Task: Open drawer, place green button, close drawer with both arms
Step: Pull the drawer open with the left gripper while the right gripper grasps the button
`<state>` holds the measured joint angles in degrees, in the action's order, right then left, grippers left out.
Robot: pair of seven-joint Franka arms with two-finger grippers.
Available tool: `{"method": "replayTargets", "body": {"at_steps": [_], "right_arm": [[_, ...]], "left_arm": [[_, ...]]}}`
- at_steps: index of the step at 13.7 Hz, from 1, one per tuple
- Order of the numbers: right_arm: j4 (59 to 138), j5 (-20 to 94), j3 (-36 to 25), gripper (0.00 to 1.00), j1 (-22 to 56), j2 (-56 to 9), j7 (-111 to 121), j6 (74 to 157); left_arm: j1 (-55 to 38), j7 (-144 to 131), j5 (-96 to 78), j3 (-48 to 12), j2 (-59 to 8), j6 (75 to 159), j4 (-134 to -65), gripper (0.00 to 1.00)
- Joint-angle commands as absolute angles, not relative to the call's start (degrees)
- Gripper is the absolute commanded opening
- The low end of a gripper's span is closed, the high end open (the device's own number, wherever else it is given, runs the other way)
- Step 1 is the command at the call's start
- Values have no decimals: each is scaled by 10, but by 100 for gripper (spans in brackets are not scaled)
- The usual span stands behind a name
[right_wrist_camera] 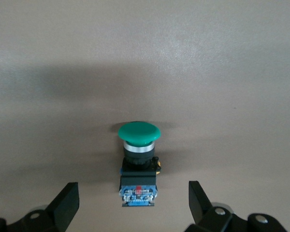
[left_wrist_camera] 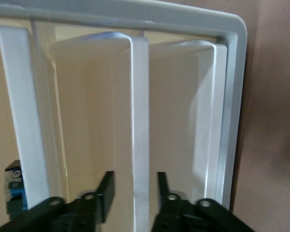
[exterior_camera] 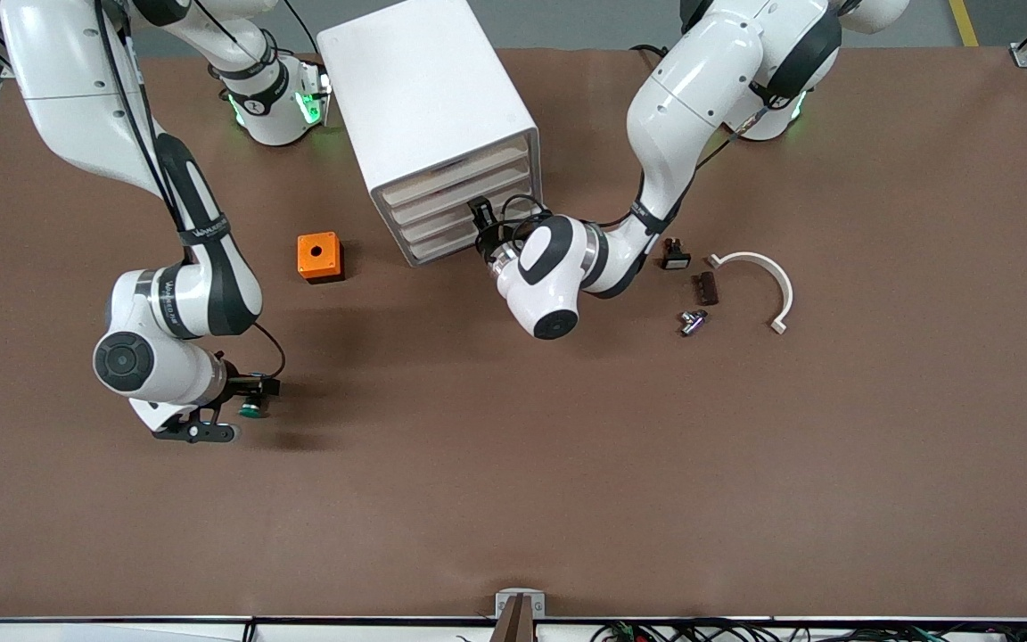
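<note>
The white cabinet stands toward the robots' bases, all its drawers pushed in. My left gripper is at the front of one of the lower drawers. In the left wrist view the left gripper is open, its fingers straddling the drawer's white lip with a small gap on each side. The button, green cap on a black-blue body, lies on the table toward the right arm's end. My right gripper is low over it, open wide. In the right wrist view the button lies between the gripper's fingers, untouched.
An orange box with a hole sits beside the cabinet. Toward the left arm's end lie a small black-and-white part, a brown piece, a metal piece and a white curved bracket.
</note>
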<state>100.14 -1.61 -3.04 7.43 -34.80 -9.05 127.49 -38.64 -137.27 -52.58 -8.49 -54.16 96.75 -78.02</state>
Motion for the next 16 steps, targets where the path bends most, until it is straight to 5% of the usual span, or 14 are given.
{"method": "replayTargets", "body": {"at_steps": [1,2,10,11,14,16], "right_arm": [[1007,-26,-25,100,66,-359,-105,1298],[1009,-26,-25,100,64,-365,-105,1309],[1013,-19,-25,100,66,-374,-162,1301],[1013,-19,-25,93,67,-374,-162,1301],[1013,-19,-25,52,66,-374,-161,1294],[1012,-19,-25,33,68,-374,-162,1286]], "left_arm": [[-393,-1365,-536,-81,-553,962,-770,9],[-389,-1363,-536,-78,-553,962,-770,0],[-289,-1359,-543,-72,-546,965,-748,0],[-281,-1347,-544,-73,-545,965,-746,0],[-260,-1325,-559,-74,-545,966,-739,1],[-259,-1320,-561,-73,-548,969,-739,34]]}}
